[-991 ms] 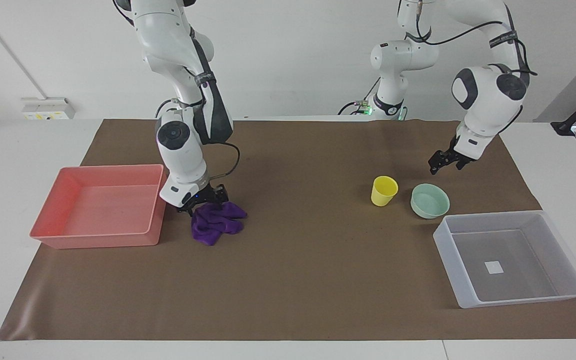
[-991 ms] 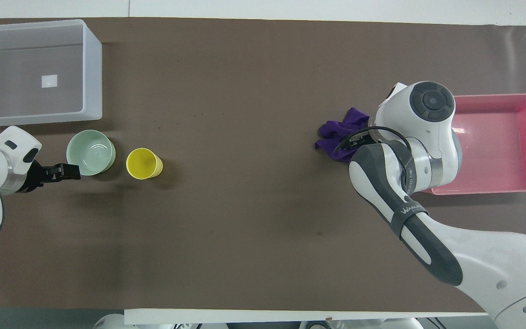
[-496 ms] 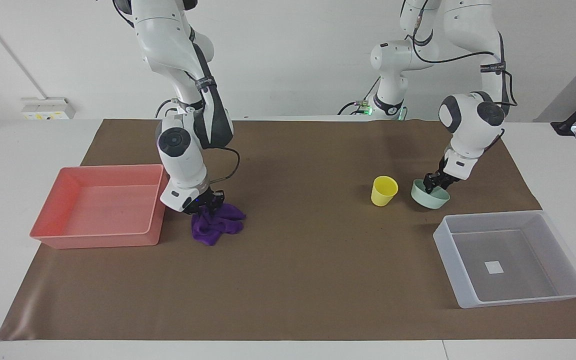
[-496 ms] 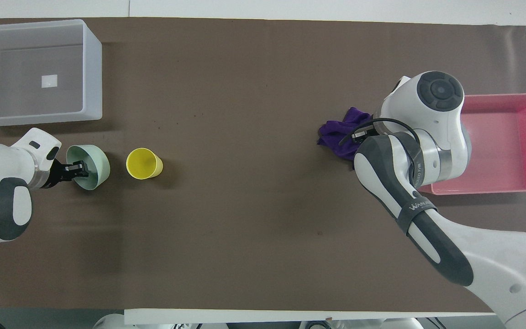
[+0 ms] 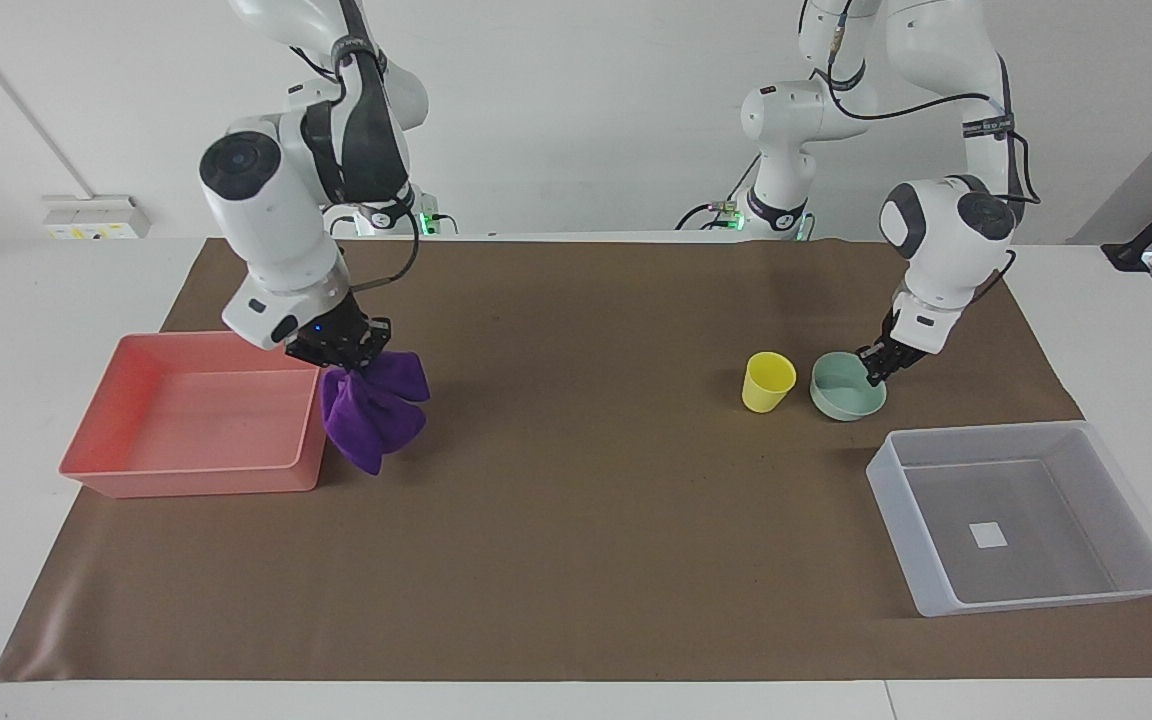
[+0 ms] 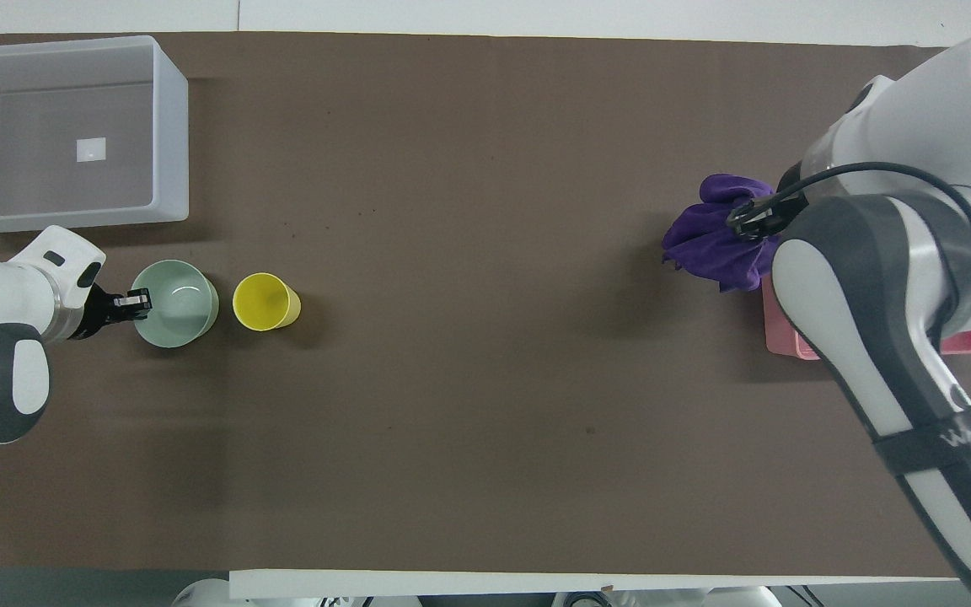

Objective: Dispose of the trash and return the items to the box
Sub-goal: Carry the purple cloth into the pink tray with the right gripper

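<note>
Cloth first: the small rumpled deep-purple rag (image 5: 374, 412) has left the desk (image 5: 586, 520) since a second ago and now hangs in loose folds from the right gripper (image 5: 348, 352), whose fingers are pinched onto its top. It dangles over the brown mat just beside the pink-salmon rectangular plastic tray (image 5: 96, 470), at the corner nearest the desk's middle. By my reading the pick is done, and what remains for the trash is a short carry over that tray's wall and a release.

At the other end, the left gripper (image 5: 878, 362) has come down from the air to the shallow mint-green bowl (image 5: 844, 392), its fingers closed over the rim farthest from the yellow cup; the bowl looks to be resting on the mat. The small yellow plastic cup (image 5: 768, 381) stands just beside it, untouched. Both wait near the translucent greyish-white rectangular plastic box (image 5: 901, 480), which holds nothing but its white sticker (image 5: 988, 535).
</note>
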Robot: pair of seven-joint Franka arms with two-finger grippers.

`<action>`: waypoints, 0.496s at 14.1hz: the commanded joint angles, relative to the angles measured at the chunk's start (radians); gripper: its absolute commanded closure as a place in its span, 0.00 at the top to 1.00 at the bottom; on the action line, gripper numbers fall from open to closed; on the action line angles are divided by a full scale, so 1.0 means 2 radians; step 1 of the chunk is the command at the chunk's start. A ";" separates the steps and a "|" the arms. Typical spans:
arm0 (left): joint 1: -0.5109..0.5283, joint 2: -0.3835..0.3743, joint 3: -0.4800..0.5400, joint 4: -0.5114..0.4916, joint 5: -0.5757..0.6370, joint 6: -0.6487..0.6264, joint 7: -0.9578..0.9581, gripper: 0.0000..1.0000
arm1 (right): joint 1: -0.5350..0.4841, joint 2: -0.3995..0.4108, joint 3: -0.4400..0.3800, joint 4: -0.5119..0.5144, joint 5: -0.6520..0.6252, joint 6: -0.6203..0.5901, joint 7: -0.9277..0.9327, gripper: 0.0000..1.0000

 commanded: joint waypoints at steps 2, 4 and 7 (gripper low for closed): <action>0.005 0.001 0.004 0.067 0.010 -0.106 0.004 0.00 | -0.058 -0.058 -0.001 0.005 -0.011 -0.068 -0.043 0.00; 0.005 -0.003 0.004 0.087 0.010 -0.130 0.004 0.00 | -0.111 -0.061 0.000 -0.001 -0.020 -0.068 -0.095 0.00; 0.006 -0.008 0.004 0.137 0.009 -0.186 0.005 0.00 | -0.170 -0.067 0.000 -0.040 -0.020 -0.055 -0.119 0.00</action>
